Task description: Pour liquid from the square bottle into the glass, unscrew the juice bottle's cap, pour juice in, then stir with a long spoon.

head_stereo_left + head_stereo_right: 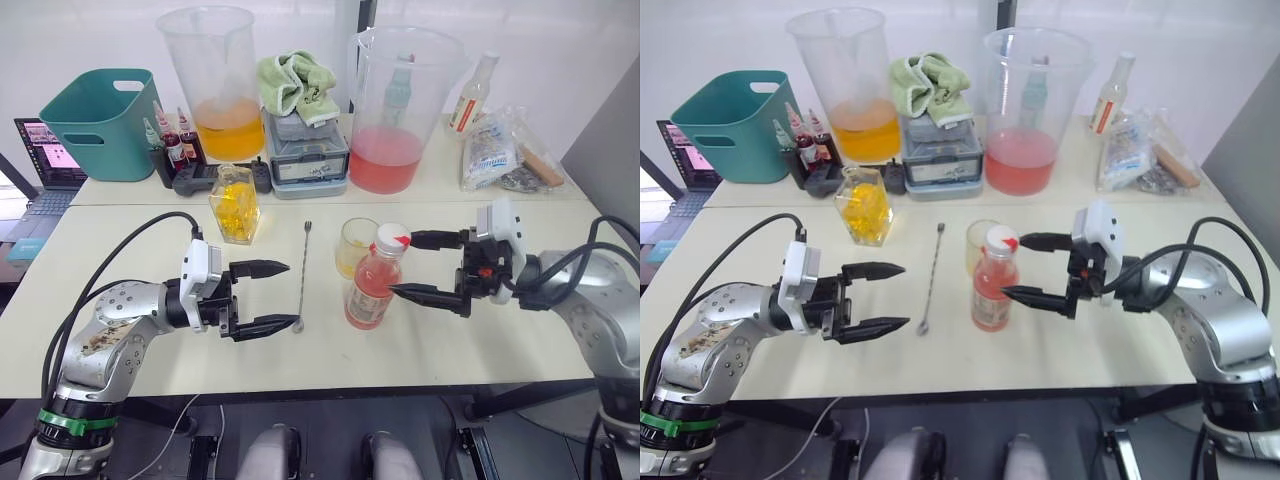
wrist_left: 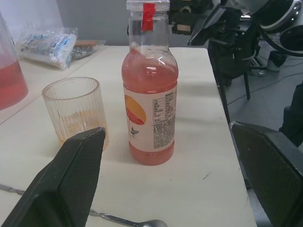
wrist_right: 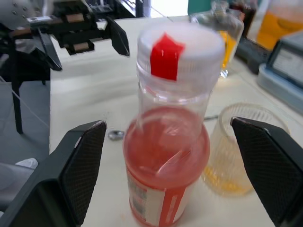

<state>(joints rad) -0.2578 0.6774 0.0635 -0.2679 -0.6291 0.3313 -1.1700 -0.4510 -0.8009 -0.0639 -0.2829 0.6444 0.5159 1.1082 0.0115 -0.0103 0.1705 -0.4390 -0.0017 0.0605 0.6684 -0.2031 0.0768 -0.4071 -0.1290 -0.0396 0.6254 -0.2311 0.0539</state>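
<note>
A: What's on your table (image 1: pixel 120 225) right now, biggest first?

B: You've got the juice bottle (image 1: pixel 372 292) upright near the middle, its white cap (image 1: pixel 391 238) screwed on with a red tab. Just behind it, nearly touching, stands the glass (image 1: pixel 355 248) with a little yellow liquid in the bottom.

A: And the square bottle?

B: Your square bottle (image 1: pixel 235 205) stands upright farther back and to the left, well apart from the glass, yellow contents inside. Between it and the glass, the long spoon (image 1: pixel 303 276) lies flat on the table, bowl end toward you.

A: The 2 grippers?

B: Your right gripper (image 1: pixel 427 266) is spread wide, holding nothing, its fingertips just beside the juice bottle at neck and shoulder height without touching. Your left gripper (image 1: pixel 277 296) is also wide and empty, hovering well above the table with its tips near the spoon's bowl end.
</note>
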